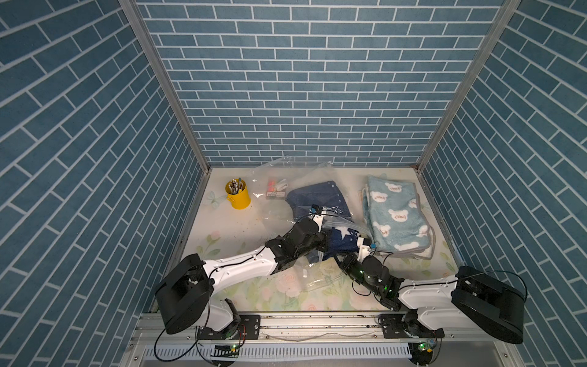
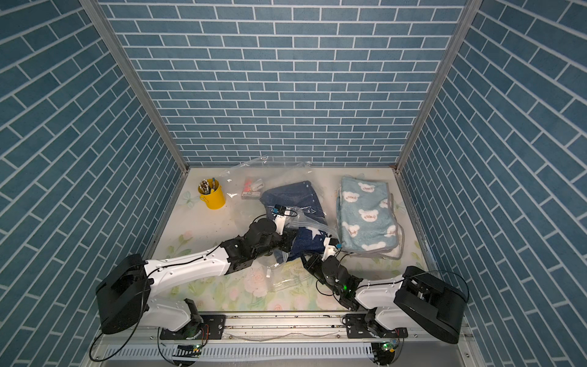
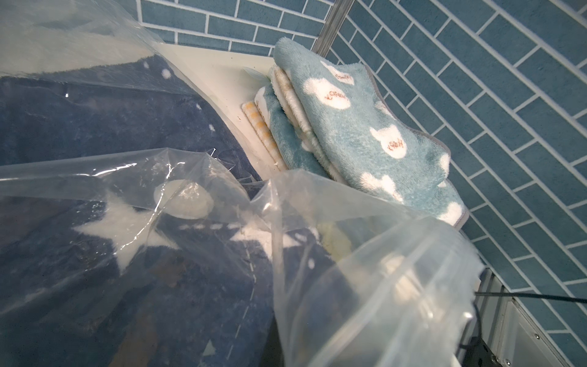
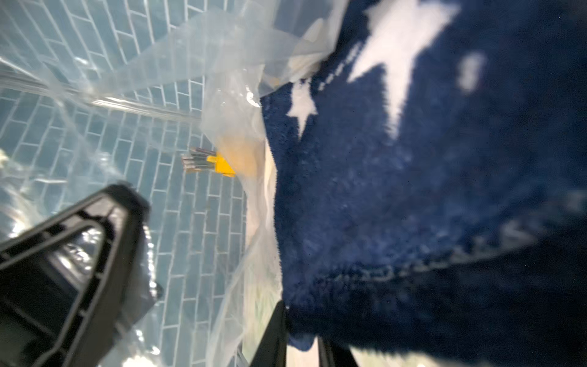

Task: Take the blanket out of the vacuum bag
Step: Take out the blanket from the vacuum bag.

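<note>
The vacuum bag [image 1: 298,178] [image 2: 276,173] is a crinkled clear sack lying across the middle of the table. The blanket [image 1: 317,200] [image 2: 295,197] is dark navy with white stars and shows through the plastic at the back. Its near end [image 4: 413,190] is pulled out of the bag's mouth. My left gripper [image 1: 325,236] [image 2: 290,236] is shut on a gathered fold of the bag [image 3: 365,254], which hides its jaws in the left wrist view. The bag's round valve [image 3: 184,198] lies over the blanket. My right gripper [image 1: 337,258] [image 4: 301,324] is shut on the blanket's lower edge.
A folded light blue blanket with white bears [image 1: 397,216] [image 3: 365,120] lies at the right, close beside the bag. A yellow pen cup [image 1: 237,193] stands at the back left. A small pack [image 1: 278,189] lies under the bag's far end. Brick-patterned walls close three sides.
</note>
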